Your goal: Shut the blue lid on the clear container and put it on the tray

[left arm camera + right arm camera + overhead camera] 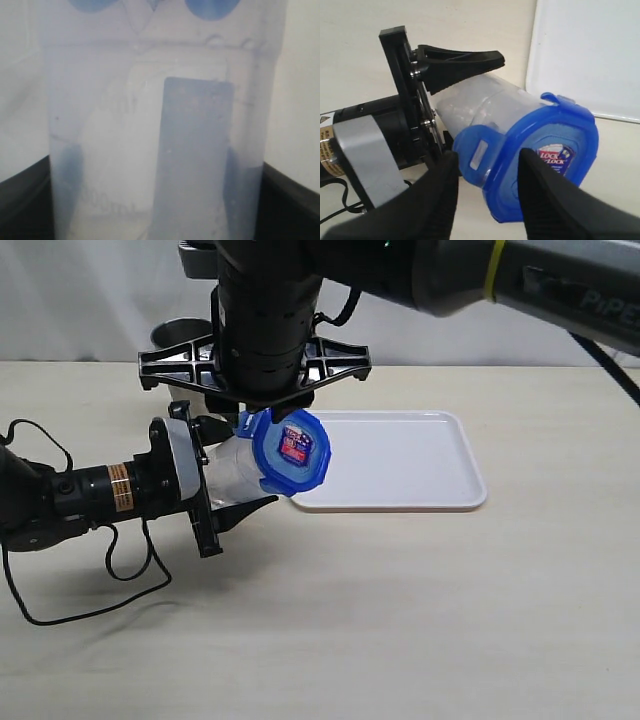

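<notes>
Exterior view: left tool (250,465) clamps the container (485,105) tilted above the bench (400,620) beside the tray (400,460), lid (292,450) facing outward, presumably so the right tool (490,155), jaws apart, can snap it shut from above

Left gripper (250,462) level, clamped; right gripper (485,197) overhead, jaws apart.

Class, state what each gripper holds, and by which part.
The left gripper clamps the clear container around its body. The right gripper straddles a flap of the blue lid; whether it grips cannot be told.
</notes>
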Tool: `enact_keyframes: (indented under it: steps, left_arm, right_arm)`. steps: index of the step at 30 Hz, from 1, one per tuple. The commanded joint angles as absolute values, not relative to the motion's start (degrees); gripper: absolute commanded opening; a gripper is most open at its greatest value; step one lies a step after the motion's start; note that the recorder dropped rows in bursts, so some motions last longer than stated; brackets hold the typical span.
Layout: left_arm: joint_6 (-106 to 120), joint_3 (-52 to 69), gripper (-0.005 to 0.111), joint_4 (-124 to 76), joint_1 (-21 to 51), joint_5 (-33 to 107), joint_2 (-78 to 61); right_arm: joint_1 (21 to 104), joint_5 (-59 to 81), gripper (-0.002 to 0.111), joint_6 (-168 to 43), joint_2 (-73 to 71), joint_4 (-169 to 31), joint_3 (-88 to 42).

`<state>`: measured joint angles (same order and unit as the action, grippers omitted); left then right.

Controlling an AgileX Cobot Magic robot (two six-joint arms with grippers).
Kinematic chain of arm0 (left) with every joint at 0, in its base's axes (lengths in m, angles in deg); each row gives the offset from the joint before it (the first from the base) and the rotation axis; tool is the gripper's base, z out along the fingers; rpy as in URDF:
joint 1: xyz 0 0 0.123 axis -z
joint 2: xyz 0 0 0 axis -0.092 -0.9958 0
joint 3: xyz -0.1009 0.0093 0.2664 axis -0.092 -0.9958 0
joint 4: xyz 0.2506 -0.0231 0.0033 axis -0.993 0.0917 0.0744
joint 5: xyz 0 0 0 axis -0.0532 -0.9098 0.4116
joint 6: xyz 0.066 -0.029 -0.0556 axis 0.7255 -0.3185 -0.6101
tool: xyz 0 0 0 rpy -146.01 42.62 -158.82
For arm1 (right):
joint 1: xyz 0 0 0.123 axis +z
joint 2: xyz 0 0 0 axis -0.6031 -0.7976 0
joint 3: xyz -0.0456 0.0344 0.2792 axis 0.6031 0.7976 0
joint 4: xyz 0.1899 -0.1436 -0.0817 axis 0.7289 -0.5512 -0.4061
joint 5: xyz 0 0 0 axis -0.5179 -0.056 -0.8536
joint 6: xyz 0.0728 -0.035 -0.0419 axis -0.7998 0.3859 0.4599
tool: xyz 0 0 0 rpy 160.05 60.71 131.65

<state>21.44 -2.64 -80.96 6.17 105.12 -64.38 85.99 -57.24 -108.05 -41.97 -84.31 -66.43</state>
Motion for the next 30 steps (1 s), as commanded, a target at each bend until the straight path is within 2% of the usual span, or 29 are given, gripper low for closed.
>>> enact_keyframes:
  steps: [1,16,24,30]
  left_arm:
    - [20.51,-2.67,0.0,-79.83,6.44,107.31,-63.58]
    - [19.65,-2.67,0.0,-79.7,6.44,107.31,-63.58]
    - [19.65,-2.67,0.0,-79.7,6.44,107.31,-63.58]
    - [19.65,-2.67,0.0,-79.7,6.44,107.31,-63.58]
  right_arm:
    - [86.52,-57.28,0.038,-109.02,-42.75,-85.03,-66.88]
    - [86.52,-58.15,0.038,-108.91,-46.91,-89.52,-66.88]
    - [86.4,-46.21,0.038,-106.53,-46.56,-83.85,-66.88]
    - [86.4,-45.8,0.038,-108.82,-46.56,-85.0,-66.88]
